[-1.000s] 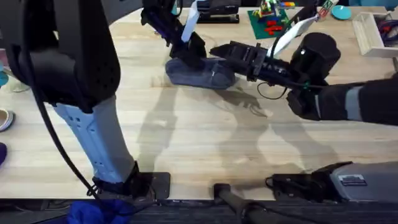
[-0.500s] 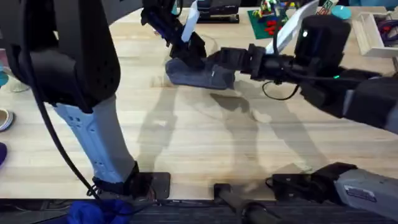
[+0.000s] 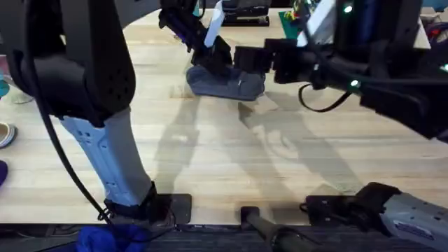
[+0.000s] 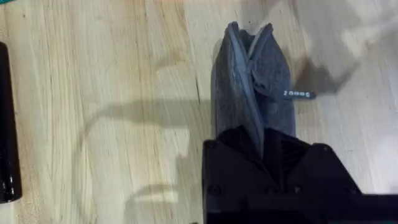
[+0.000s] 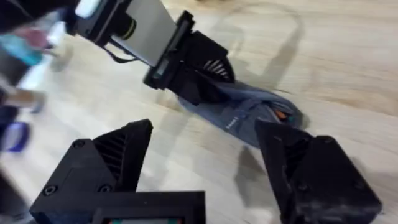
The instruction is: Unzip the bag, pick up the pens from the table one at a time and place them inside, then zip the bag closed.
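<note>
1. The bag [image 3: 225, 82] lies on the table [image 3: 231, 154] at the far side, its mouth gaping in the left wrist view, so the unzipping looks done.
2. The left claw [image 3: 218, 59] is clamped on one end of the bag, the fabric pinched between its black fingers.
3. The right claw [image 5: 202, 162] hangs above the bag's other end, fingers wide apart and holding nothing.
4. An orange fleck [image 5: 281, 114] shows inside the open end just beyond the right claw; I'd judge it a pen already dropped in.
5. I see no pens loose on the table, so mainly the zipping appears left.
</note>
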